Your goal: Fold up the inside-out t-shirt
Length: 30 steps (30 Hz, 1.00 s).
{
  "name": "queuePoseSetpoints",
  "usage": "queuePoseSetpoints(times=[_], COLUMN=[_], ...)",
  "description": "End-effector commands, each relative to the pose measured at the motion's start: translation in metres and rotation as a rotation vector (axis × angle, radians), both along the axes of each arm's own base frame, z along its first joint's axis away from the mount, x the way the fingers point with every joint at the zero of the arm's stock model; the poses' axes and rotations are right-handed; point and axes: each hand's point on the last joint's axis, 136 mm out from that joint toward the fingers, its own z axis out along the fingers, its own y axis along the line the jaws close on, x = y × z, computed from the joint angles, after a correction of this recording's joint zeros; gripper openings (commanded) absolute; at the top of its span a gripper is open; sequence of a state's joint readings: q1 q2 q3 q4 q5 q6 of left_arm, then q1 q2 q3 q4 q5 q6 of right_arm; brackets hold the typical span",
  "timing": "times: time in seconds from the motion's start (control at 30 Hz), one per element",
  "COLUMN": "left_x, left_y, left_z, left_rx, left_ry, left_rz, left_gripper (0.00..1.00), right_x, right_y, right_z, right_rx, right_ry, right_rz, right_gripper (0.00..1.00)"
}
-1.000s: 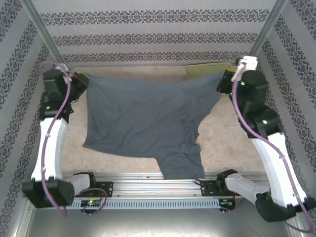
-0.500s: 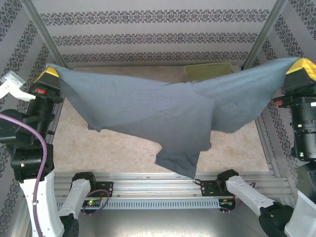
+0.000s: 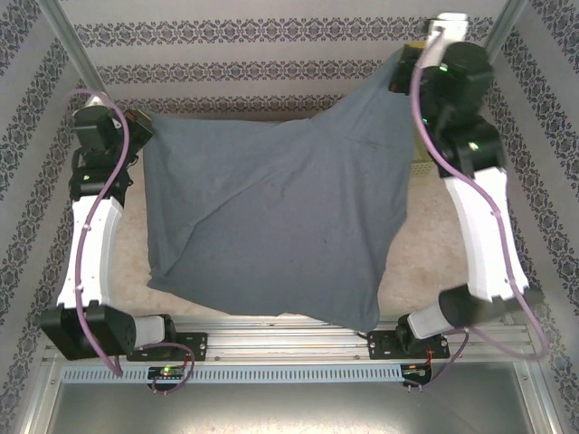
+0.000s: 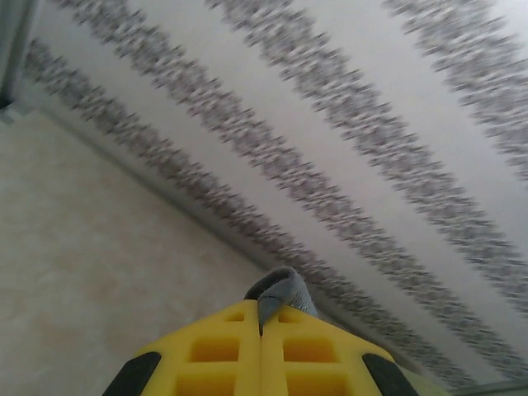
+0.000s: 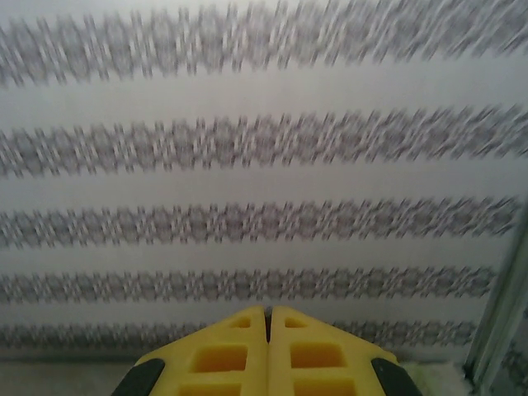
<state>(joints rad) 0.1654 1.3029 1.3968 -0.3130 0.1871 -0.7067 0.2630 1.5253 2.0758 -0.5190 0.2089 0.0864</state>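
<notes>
a: from above, where's the t-shirt (image 3: 280, 217)?
b: spread wide between the two arms, its far corners held up, the right one higher. the near edge sags down to the front of the bench (image 3: 425, 253). the left end effector (image 3: 145, 127) and the right end effector (image 3: 401, 70) each meet a corner.
a: left wrist camera?
b: yellow fingers (image 4: 214, 355) pressed together, pinching a tuft of grey cloth at the tips. bench below, striped wall (image 4: 371, 124) behind.
a: right wrist?
b: its fingers (image 5: 322, 355) are pressed together too, facing the wall. its hold on the t-shirt corner reads from above.
</notes>
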Motion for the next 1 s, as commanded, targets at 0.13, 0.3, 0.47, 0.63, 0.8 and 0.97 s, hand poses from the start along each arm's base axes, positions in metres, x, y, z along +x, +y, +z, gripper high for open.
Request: queuePoseSetpoints(times=[0.13,0.3,0.47,0.63,0.8,0.97], left_x=[0.025,0.032,0.031,0.034,0.059,0.065], left_y=[0.041,0.064,0.088,0.104,0.09,0.083], left_z=[-0.07,-0.126,-0.162,-0.18,-0.184,-0.189], left_rx=[0.063,0.034,0.004,-0.019,-0.031,-0.049], left_ry=[0.155,0.264,0.343,0.354,0.343,0.342], left_rz=[0.142,0.201,0.263,0.265,0.116,0.068], left_gripper=[0.0,0.0,0.0,0.0,0.0,0.0], right_x=[0.084,0.132,0.166,0.186,0.187,0.175], right_y=[0.049,0.097,0.132,0.151,0.154,0.161], right_z=[-0.062,-0.123,-0.169,-0.201,-0.207,-0.199], right_rx=[0.052,0.005,-0.039,-0.057,-0.072,-0.151], right_ry=[0.108,0.222,0.293,0.322,0.326,0.297], right_rz=[0.135,0.197,0.23,0.247,0.248,0.282], right_gripper=[0.0,0.0,0.0,0.0,0.0,0.0])
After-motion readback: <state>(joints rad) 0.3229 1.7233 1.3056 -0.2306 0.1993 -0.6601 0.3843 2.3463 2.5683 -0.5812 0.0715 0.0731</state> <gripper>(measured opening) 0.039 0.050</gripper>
